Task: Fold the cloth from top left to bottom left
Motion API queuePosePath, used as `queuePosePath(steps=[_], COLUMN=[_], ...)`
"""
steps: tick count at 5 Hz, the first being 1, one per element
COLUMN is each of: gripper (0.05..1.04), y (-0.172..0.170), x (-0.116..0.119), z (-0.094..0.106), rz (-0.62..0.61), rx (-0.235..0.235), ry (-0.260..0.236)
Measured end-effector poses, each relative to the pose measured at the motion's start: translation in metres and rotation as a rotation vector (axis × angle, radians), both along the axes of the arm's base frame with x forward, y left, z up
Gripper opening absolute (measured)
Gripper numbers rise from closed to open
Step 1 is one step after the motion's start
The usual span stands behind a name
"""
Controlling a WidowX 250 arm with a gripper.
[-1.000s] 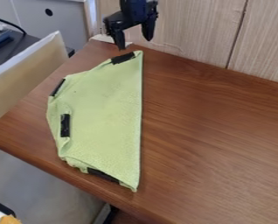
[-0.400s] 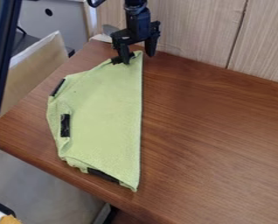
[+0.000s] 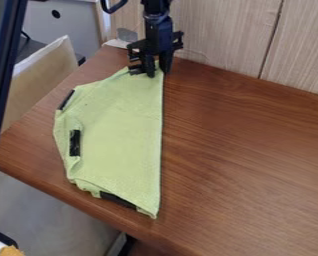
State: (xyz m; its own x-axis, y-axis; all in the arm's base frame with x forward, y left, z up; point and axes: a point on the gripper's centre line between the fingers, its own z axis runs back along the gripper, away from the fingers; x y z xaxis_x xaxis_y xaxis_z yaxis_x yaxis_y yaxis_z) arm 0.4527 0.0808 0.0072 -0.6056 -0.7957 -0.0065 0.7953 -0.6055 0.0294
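I'm standing here looking over the table (image 3: 242, 150), and I'm making out no readable words, labels, brands, numbers or signs on or around it.

I count one green cloth (image 3: 118, 125) on one wooden table (image 3: 242, 150). On the cloth I get three clear black strips — one (image 3: 66, 100), two (image 3: 75, 143), three (image 3: 118, 200) — and one dark bit (image 3: 134, 70) at the top that I can't tell apart from the gripper. I have one gripper (image 3: 157, 74) down there. Behind it I make out two pale wood wall panels, the first (image 3: 218, 35) and the second (image 3: 302, 55), with one dark seam (image 3: 271, 40) between. From my seat I also tally one tan board (image 3: 41, 85), one round hole (image 3: 55, 13) in one grey panel (image 3: 71, 27), and one orange piece (image 3: 11, 251).
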Motion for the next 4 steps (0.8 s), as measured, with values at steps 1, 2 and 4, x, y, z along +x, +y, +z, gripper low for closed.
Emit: queuePosePath(steps=[1, 2, 4], gripper=[0.164, 0.066, 0.055], y=[0.0000, -0.0011, -0.0006], x=[-0.0010, -0.0007, -0.0019], z=[-0.0011, -0.0012, -0.0005], rz=[-0.003, -0.004, 0.005], rx=[0.010, 0.015, 0.014], ry=[0.003, 0.004, 0.011])
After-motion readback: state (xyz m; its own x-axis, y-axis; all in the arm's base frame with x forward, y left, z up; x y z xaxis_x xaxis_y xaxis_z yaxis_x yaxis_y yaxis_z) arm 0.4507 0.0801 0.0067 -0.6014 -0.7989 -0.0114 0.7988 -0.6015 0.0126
